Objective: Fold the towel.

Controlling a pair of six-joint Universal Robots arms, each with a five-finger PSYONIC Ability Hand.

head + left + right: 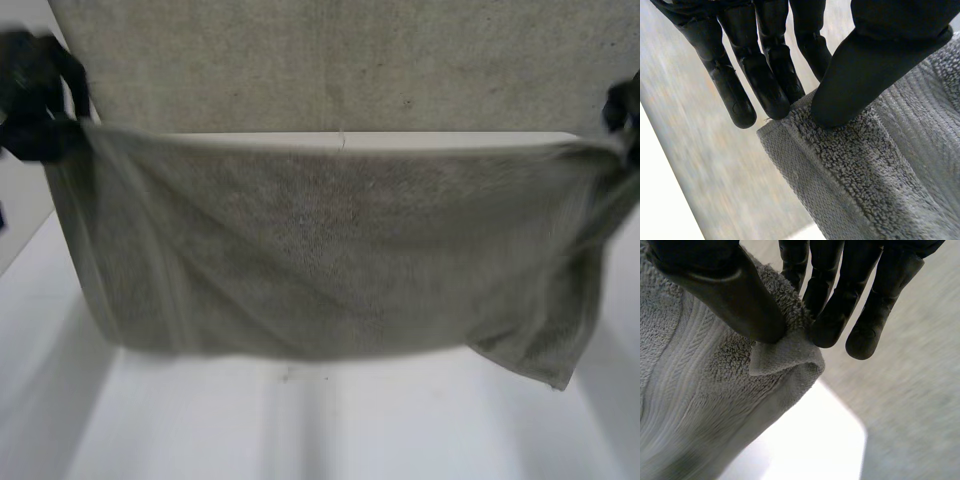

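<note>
The left hand (35, 95), at the upper left of the head view, was clamped on one corner of the grey-green terry towel (320, 250). Its wrist view showed the thumb pressed down on the looped pile and nearly straight fingers (765, 80) backing the cloth from the far side. The right hand (622, 108), at the right edge of the head view, pinched the opposite corner in the same way. There the thumb and fingertips (830, 325) met over a small turned-over tab of hem. Between the two hands the gripped edge ran almost level from left to right across the frame, drawn fairly taut, so the cloth's long axis lay crosswise to the robot. Each hand sat at one end of it, neither nearer than the other. From that edge the towel hung down toward the lower part of the frame above the white table (300, 430). Its free hem sagged lower at the lower right corner than at the left. Past a thin white strip along the held edge, a grey surface beyond the table filled the top of the frame. The coming move likely turned on both hands carrying that crosswise edge together and level.
</note>
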